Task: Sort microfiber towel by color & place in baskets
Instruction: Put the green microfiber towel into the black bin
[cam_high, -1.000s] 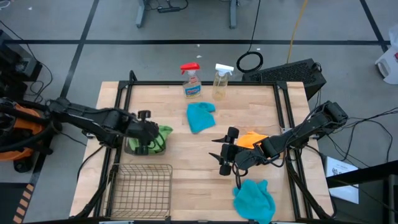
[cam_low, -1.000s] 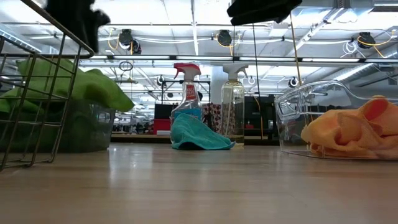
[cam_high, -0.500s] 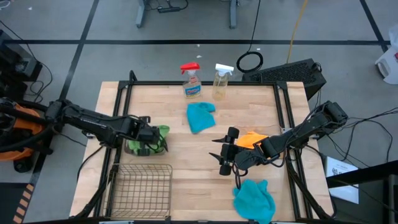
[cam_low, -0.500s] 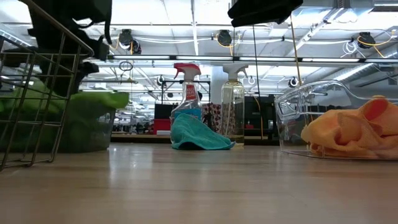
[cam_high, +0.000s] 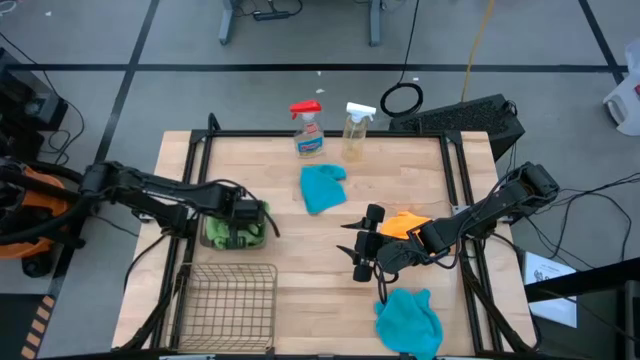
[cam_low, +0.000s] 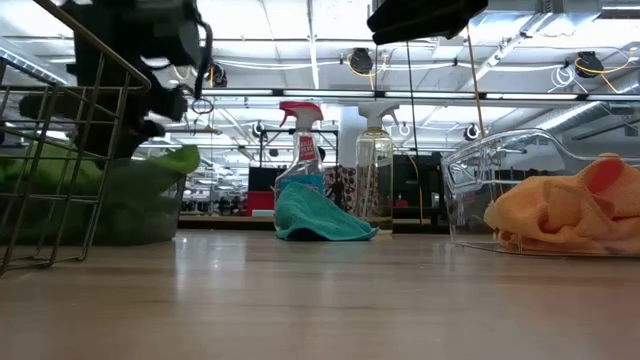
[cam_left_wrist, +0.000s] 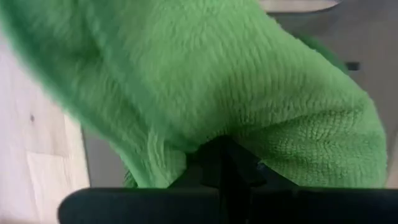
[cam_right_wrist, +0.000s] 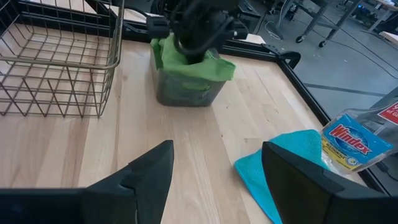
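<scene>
- I am pressing my left tool (cam_high: 243, 215) down into the smoky grey tub (cam_high: 214, 236) near the counter's (cam_high: 300, 280) left edge, its fingers pinched tight on a green towel (cam_left_wrist: 205, 81) that is lying in the tub.
- My right tool (cam_high: 361, 247) is hanging wide open with nothing in it, beside the clear tub (cam_low: 478, 180) that is holding an orange towel (cam_high: 405, 222).
- One teal towel (cam_high: 322, 187) is lying by the two spray bottles (cam_high: 309, 129), and another teal towel (cam_high: 409, 320) is lying near the front right.
- The wire basket (cam_high: 226, 305) is sitting at front left.
</scene>
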